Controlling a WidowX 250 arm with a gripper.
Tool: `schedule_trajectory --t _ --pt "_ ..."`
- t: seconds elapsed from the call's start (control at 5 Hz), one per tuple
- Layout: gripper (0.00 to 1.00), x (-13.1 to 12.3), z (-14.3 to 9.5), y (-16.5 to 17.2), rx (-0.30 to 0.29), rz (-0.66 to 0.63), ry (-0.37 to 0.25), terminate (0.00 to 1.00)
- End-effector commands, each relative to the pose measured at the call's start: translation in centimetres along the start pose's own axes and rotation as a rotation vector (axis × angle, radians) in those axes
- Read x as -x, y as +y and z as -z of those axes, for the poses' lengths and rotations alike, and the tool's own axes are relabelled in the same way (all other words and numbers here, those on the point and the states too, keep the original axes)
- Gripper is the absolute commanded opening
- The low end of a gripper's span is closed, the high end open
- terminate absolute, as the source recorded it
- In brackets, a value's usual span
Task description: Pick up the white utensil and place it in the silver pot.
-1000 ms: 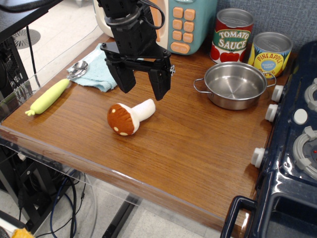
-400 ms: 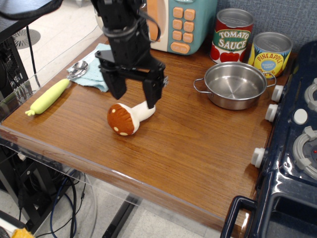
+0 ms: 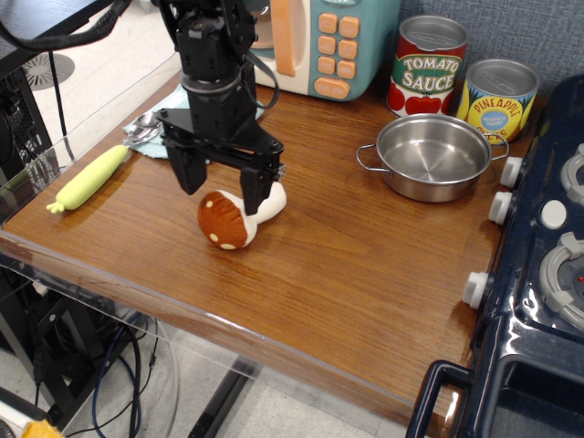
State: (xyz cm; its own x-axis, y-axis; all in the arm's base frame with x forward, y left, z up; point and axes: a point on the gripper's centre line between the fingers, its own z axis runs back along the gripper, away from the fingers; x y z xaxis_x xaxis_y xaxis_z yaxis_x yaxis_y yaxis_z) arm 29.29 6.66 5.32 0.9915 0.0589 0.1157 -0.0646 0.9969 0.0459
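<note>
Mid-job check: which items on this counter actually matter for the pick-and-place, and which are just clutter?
In the job:
toy mushroom, lying on its side
silver pot, empty
hand, open, straddling the mushroom

Just lying about:
tomato sauce can
pineapple can
yellow-green toy vegetable
metal spoon
blue cloth
toy microwave

Wooden tabletop and what I see lying on it.

I see the white utensil on its side near the front left, the silver pot upright towards the back right, two labelled cans just behind the pot, a yellow-green toy vegetable at the left edge, and a blue cloth with a metal spoon on it.
</note>
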Motion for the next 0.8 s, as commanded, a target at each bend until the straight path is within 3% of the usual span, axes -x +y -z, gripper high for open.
schedule_trajectory --t 0.0,0.4,0.6 --pt "0.00 -0.2 0.9 1.0 -0.031 -0.008 0.052 0.00" --pt "0.00 -0.3 0.6 0.8 -0.011 0.001 0.044 0.00" --pt "0.00 -0.8 -1.4 1.8 0.003 -0.074 -0.030 0.00"
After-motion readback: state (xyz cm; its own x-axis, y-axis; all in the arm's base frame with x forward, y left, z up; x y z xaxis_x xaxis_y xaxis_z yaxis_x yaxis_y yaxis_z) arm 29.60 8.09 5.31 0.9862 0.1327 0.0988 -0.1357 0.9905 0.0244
